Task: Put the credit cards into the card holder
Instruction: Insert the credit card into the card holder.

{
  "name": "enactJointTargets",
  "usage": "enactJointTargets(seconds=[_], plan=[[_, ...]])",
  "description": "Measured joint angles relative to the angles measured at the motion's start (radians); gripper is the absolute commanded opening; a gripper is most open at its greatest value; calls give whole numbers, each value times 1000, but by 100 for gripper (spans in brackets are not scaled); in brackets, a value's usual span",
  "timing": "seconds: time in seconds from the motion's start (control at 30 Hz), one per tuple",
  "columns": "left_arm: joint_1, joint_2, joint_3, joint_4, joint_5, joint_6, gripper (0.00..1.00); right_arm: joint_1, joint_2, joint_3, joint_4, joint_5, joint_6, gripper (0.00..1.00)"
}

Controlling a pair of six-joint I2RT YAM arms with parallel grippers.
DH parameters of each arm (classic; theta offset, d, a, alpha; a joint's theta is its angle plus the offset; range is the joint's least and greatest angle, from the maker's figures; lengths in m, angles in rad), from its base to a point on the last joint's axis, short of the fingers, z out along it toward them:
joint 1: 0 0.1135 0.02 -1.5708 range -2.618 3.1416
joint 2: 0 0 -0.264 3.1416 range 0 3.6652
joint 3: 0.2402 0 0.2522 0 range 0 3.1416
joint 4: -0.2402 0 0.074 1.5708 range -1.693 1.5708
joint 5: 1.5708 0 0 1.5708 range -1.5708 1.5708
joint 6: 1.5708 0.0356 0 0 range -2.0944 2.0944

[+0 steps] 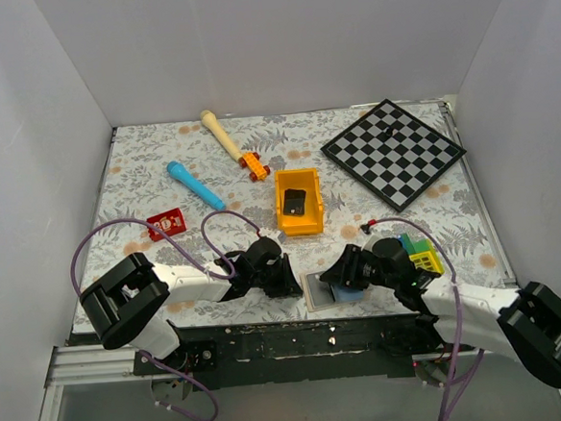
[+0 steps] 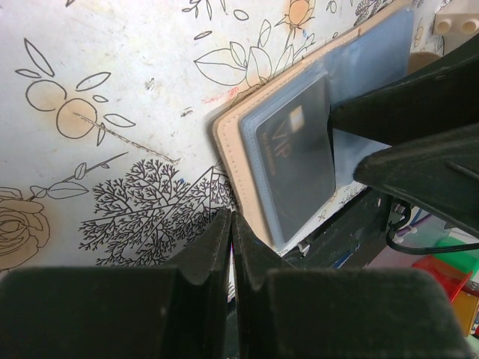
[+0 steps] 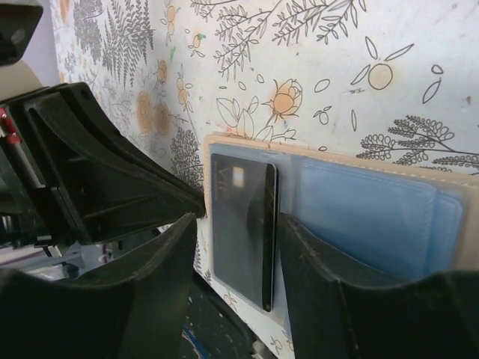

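The tan card holder (image 1: pixel 317 291) lies open at the table's front edge, its pale blue pockets up. It also shows in the left wrist view (image 2: pixel 224 146) and the right wrist view (image 3: pixel 374 217). A dark card (image 3: pixel 243 224) marked VIP (image 2: pixel 296 161) sits in its left pocket. My right gripper (image 3: pixel 238 235) is open, with its fingers on either side of that card (image 1: pixel 336 282). My left gripper (image 2: pixel 230 218) is shut and empty, with its tips at the holder's tan edge (image 1: pixel 290 282). A red card (image 1: pixel 166 221) lies at the left. Another dark card (image 1: pixel 294 201) lies in the yellow bin.
The yellow bin (image 1: pixel 301 226) stands just behind the grippers. A chessboard (image 1: pixel 392 152) is at the back right. A blue marker (image 1: pixel 195 186) and a wooden toy (image 1: pixel 233 144) are at the back left. Coloured blocks (image 1: pixel 422 255) sit beside the right arm. The table's front edge runs just below the holder.
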Motion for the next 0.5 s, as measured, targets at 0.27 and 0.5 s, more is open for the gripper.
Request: enactJointTargets(seconds=[0.27, 0.5], plan=[[0, 0, 0, 1, 0, 0, 2, 5, -267, 82, -357, 69, -113, 58], [0, 4, 0, 8, 0, 0, 2, 5, -266, 90, -467, 81, -162, 3]])
